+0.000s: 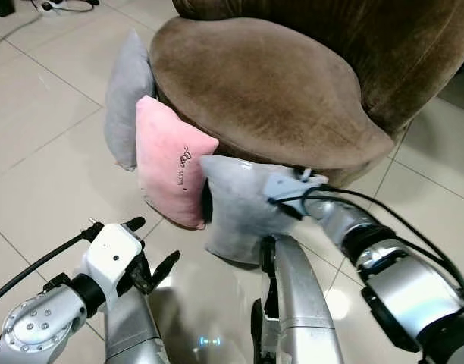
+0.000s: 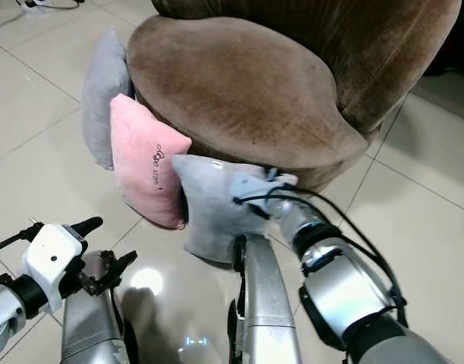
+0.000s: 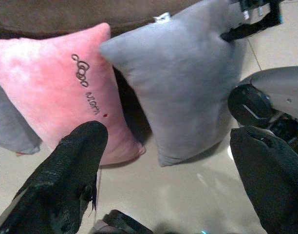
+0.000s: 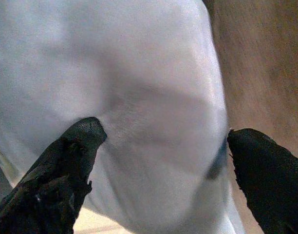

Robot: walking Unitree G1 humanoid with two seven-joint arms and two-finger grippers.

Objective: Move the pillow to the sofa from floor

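I've got the right gripper against the grey pillow, fingers apart, pillow on floor at the sofa's 6 o'clock edge. Left gripper open, low at 8 o'clock.

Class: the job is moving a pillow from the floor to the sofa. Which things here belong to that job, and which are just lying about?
In the job:
near grey pillow, at the right gripper
brown sofa
right gripper, open around that pillow

Lying about:
pink pillow
far grey pillow
left gripper, open, hovering
cables
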